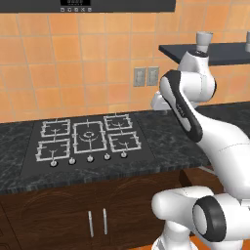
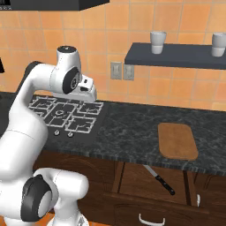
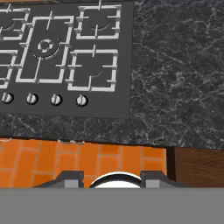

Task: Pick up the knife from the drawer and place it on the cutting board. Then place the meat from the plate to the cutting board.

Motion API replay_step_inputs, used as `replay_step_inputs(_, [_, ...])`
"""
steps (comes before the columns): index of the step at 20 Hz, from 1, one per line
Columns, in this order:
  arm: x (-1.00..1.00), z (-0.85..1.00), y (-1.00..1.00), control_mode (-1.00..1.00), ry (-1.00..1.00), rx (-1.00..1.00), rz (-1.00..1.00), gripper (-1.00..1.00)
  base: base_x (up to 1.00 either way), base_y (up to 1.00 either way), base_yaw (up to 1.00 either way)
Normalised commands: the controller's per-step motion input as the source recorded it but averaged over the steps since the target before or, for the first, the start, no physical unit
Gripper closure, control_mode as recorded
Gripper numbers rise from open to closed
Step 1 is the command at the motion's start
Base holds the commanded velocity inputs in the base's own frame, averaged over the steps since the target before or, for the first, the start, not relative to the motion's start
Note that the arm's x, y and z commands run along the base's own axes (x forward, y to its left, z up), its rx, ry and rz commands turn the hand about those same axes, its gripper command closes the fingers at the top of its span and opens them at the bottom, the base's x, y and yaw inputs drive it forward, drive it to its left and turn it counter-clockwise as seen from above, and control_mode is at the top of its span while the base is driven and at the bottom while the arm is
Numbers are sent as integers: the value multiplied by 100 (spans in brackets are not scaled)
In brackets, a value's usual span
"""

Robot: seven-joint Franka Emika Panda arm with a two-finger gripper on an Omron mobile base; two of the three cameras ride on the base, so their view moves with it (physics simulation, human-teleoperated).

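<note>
While the pincer (image 2: pixel 89 95) hangs high over the right edge of the hob (image 2: pixel 66 114), the knife (image 2: pixel 159 178) lies well off to its right and much lower, flat on the wood-grain bottom of the open drawer (image 2: pixel 145 181) under the desk (image 2: pixel 128 132). Its long axis runs diagonally: grey pointed blade toward the far left, black handle toward the near right, close to the drawer front. The coming move, I judge, is a long reach right and down (with the wrist turned across that slant). The pincer's tips barely peek into the hand view; I cannot tell how wide they stand, though nothing shows between them. The cutting board (image 2: pixel 177 140), thin, light brown and round-cornered, rests on the dark marbled desk just above the drawer, bare.
</note>
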Motion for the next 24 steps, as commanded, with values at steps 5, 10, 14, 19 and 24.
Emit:
replay_step_inputs(5, [-67, 0, -15, -100, 6, 3, 0, -100, 0, 0, 0])
replay_step_inputs(10, [-97, -2, -16, -100, 7, 5, 0, -100, 0, 0, 0])
replay_step_inputs(14, [-69, -2, -4, -100, 1, 0, -1, -100, 0, 0, 0])
replay_step_inputs(19, [-17, 0, 0, -100, 0, 0, -2, -100, 0, 0, 0])
replay_step_inputs(24, [0, 0, 0, 100, 0, 0, 0, -100, -10, 0, 0])
